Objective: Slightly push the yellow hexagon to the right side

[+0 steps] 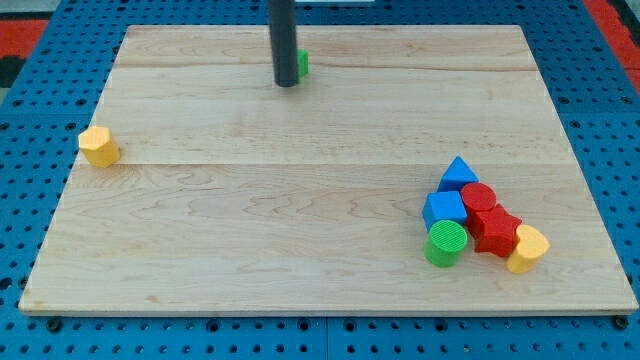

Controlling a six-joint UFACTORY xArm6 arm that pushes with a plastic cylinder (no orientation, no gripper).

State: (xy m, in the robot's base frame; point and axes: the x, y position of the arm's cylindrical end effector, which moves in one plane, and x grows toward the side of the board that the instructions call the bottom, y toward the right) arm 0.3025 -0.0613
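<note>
Green block (302, 65) half hidden behind my tip (287, 84); no hand, nothing held.

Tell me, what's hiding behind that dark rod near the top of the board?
A green block peeks out at the rod's right side, close to my tip. Most of it is covered, so its shape cannot be made out.

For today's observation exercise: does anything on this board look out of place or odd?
Yes: the yellow hexagon sits alone, overhanging the board's left edge. My tip is far off at the view's top, partly hiding a green block.
</note>
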